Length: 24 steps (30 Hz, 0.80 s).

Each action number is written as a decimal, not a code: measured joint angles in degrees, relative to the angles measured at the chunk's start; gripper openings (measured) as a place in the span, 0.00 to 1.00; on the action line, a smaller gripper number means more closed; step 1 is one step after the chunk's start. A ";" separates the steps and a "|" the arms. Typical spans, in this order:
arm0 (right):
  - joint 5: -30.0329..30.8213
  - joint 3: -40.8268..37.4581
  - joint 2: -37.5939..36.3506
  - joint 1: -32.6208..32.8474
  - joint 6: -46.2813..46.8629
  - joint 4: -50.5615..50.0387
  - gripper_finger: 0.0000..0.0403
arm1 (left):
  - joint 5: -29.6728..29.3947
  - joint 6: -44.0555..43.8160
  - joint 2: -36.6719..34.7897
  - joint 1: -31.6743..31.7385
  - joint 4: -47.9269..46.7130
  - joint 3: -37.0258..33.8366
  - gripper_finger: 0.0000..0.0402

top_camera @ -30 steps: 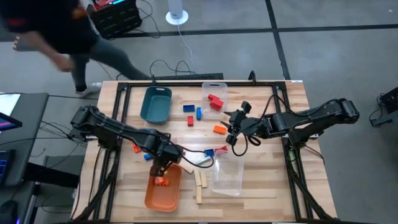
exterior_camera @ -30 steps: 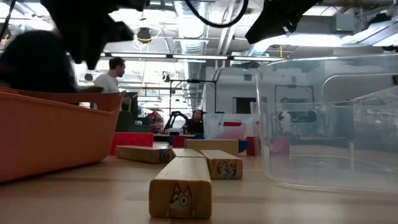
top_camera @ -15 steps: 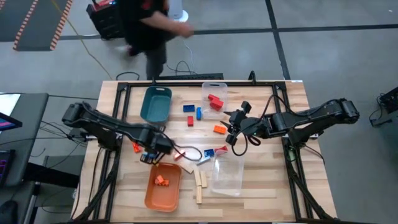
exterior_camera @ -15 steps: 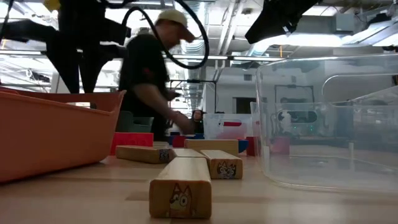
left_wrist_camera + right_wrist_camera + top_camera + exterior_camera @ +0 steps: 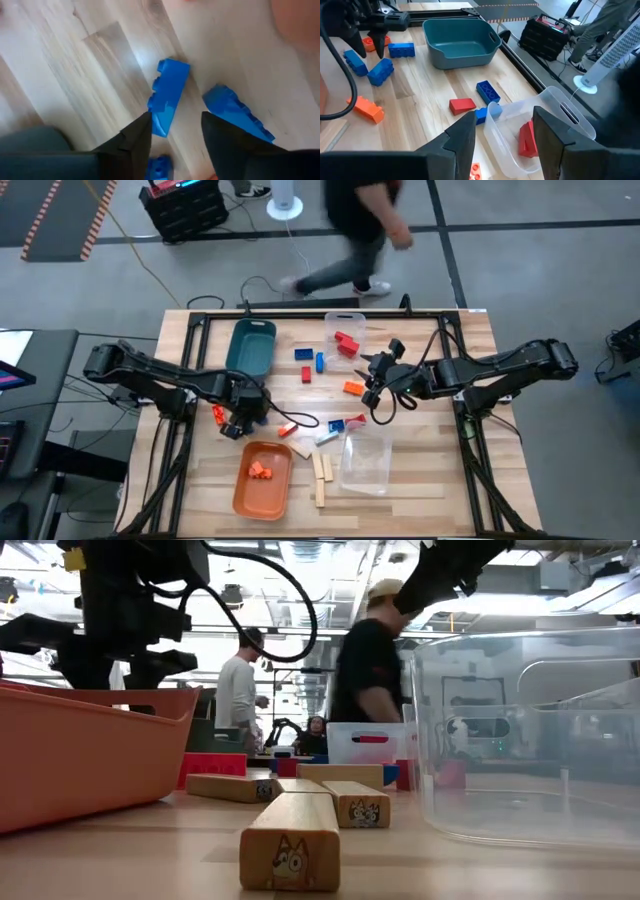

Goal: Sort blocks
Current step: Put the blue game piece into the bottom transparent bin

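Tabletop (image 5: 420, 480): pale wood planks, carrying trays, bins and scattered blocks.
Clear bins: one at the far edge (image 5: 345, 330) holding red blocks, one near the front (image 5: 365, 465), apparently empty.
Teal tray (image 5: 250, 347): far left of centre, empty.
Orange tray (image 5: 262, 485): near front, a few orange blocks (image 5: 260, 471) inside.
Left gripper (image 5: 236, 420): low over the tabletop, between the teal tray and the orange tray; fingers parted, nothing between them in the left wrist view, blue bricks (image 5: 167, 97) lying just beyond the fingertips.
Right gripper (image 5: 372, 385): hovering right of centre beside an orange block (image 5: 352, 388); fingers apart, holding nothing.
Blocks: spread across the middle; blue pair (image 5: 308, 358) near the teal tray, wooden pieces (image 5: 321, 470) between the orange tray and the near bin.
Handling: likely light, rigid, smooth plastic; wood less slippery, not fragile.
Hold: best across the two long flat sides at mid-length, studs clear of the fingers.
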 joint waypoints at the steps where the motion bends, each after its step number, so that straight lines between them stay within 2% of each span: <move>1: 0.00 0.01 0.00 0.00 -0.02 0.00 0.44 | -0.57 0.02 0.01 0.00 0.54 -0.01 0.45; 6: -0.02 0.00 0.00 0.00 -0.02 0.00 0.44 | -1.53 1.77 0.00 0.02 2.11 -0.58 0.56; 10: -0.04 0.00 0.00 0.04 -0.02 -0.02 0.44 | -1.66 3.80 0.07 0.42 6.65 -4.24 0.58; 17: -0.04 0.01 0.00 0.04 -0.04 0.02 0.44 | -2.26 3.82 0.04 1.39 9.85 -7.83 0.53; 24: -0.04 0.01 0.00 0.04 -0.06 0.09 0.44 | -1.81 2.62 0.04 3.19 11.34 -9.25 0.41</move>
